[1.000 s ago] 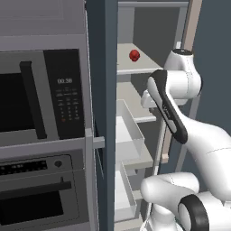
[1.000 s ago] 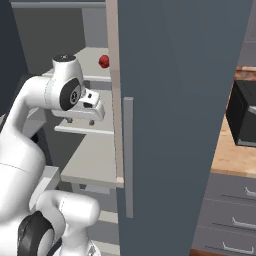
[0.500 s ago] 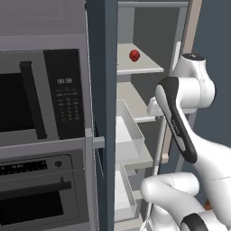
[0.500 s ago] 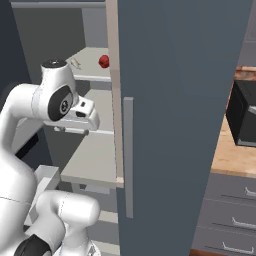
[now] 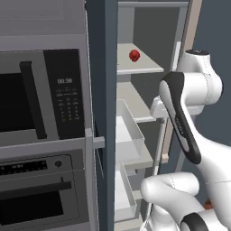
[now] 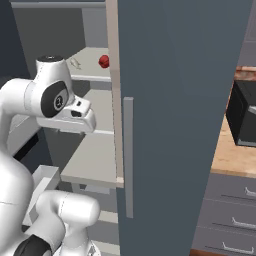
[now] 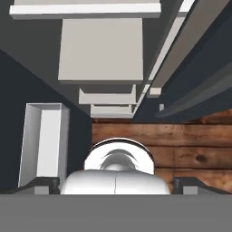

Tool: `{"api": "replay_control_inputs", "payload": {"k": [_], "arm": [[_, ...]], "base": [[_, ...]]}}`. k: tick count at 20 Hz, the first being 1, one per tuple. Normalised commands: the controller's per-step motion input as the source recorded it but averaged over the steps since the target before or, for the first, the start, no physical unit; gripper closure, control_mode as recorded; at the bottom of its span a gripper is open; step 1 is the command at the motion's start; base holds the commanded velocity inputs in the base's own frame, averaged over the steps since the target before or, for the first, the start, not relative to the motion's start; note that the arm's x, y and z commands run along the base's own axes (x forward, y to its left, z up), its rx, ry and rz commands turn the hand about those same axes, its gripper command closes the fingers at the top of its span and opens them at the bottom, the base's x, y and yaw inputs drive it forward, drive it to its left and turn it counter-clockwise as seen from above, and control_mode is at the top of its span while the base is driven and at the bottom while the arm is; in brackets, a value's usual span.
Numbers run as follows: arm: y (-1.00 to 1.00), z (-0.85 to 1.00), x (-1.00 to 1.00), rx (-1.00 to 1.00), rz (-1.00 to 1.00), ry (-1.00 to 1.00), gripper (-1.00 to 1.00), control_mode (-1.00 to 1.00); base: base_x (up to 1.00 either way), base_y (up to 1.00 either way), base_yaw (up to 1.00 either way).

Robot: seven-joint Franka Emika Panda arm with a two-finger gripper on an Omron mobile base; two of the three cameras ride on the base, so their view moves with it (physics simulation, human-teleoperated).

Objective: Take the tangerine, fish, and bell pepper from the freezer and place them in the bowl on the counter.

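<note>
1. Nearest: gripper (image 7: 118, 183) spread wide, fingertips (image 7: 43, 183) far apart with nothing between them; pointed down over the stacked pale drawers and the wooden floor.
2. Just beyond, in the left base view: clear bin on the inside of the open left door, off to the left of the arm. Likely snag here if the arm swings low or sideways on its way up.
3. To the side, in the right base view: open freezer door (image 6: 175, 100) right beside the wrist. Little room to turn; a wide roll of the hand could knock the door edge.
4. Further in and higher: bell pepper (image 5: 134, 55) sitting beside the fish on an upper shelf (image 5: 140, 68), near the back, well apart from the hand and above it.
5. Judged risks at the pepper: glossy and rounded, so apt to roll off toward the back wall if nudged by one finger first; apt to squirt out if pinched off-centre; shelf edge in the way of a low approach.
6. Farthest: counter (image 6: 227, 156) off past the door, a long carry with the door between.
</note>
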Motion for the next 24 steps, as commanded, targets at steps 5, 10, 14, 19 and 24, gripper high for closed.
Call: {"api": "replay_control_inputs", "payload": {"k": [5,10,14,19,24], "arm": [[-0.05,0.25,-0.37,0.0,0.0,0.02,-1.0,-1.0],[-0.02,0.24,-0.48,0.0,0.0,0.0,-1.0,-1.0],[0.0,0.15,-0.37,0.0,0.0,-0.09,-1.0,-1.0],[0.0,0.12,-0.23,0.0,0.0,-0.11,-1.0,-1.0],[0.02,0.0,-0.25,0.0,0.0,-0.01,-1.0,-1.0]], "base": [[0.0,0.0,0.0],[0.0,0.0,0.0],[0.0,0.0,0.0],[0.0,0.0,0.0],[0.0,0.0,0.0]]}}
